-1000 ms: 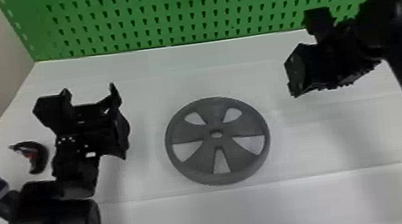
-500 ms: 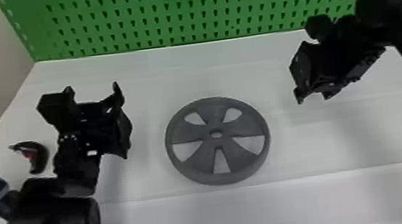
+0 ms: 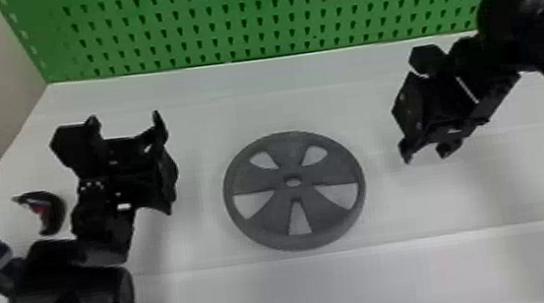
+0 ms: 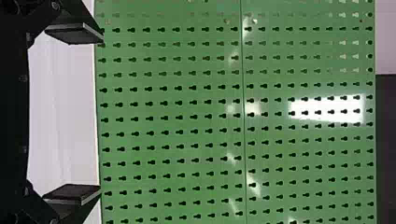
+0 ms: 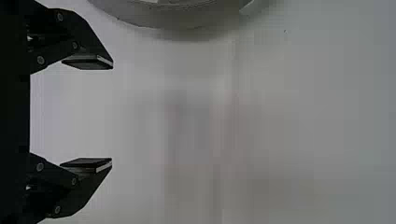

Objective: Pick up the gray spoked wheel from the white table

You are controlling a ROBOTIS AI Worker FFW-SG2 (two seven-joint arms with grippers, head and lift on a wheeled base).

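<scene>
Gray round spoked wheel [image 3: 290, 158] flat on white bench [image 3: 210, 101], btwn black two-fingered L claw [image 3: 124, 117] & black two-fingered R claw [image 3: 425, 151]; L wide, R part open.

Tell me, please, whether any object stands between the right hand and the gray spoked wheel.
No, nothing visible stands between the right hand and the gray spoked wheel; the white table lies between them. The small curved object is on the far left, away from this path.

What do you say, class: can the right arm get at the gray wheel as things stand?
Probably yes: the right gripper is open, off to the right of the gray wheel, and nothing stands between them over the white table.
</scene>
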